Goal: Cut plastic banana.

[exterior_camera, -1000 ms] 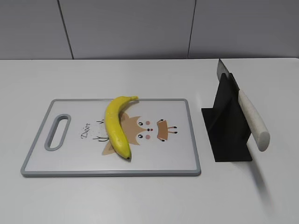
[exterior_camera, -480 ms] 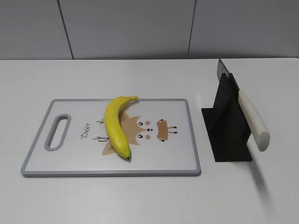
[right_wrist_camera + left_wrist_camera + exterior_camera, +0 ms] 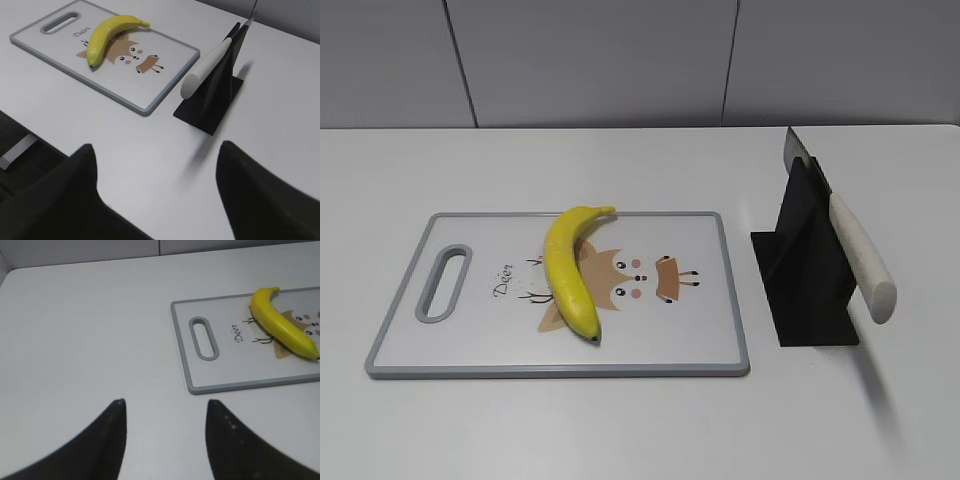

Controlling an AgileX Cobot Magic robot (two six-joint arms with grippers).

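Note:
The plastic banana [image 3: 570, 270] is whole, glossy yellow, and lies across the middle of a white cutting board [image 3: 470, 355] with a grey rim and a deer picture. It also shows in the left wrist view [image 3: 282, 322] and the right wrist view [image 3: 107, 31]. A knife with a white handle [image 3: 860, 255] leans in a black stand [image 3: 805, 275] right of the board. My left gripper [image 3: 165, 402] is open and empty over bare table left of the board. My right gripper [image 3: 156, 145] is open and empty, nearer than the stand. Neither gripper shows in the exterior view.
The board [image 3: 200, 385] has a slot handle [image 3: 442, 283] at its left end. The knife [image 3: 205, 67] and stand [image 3: 212, 97] sit right of the board [image 3: 150, 107]. The white table's front edge and a dark drop show at lower left in the right wrist view [image 3: 20, 150].

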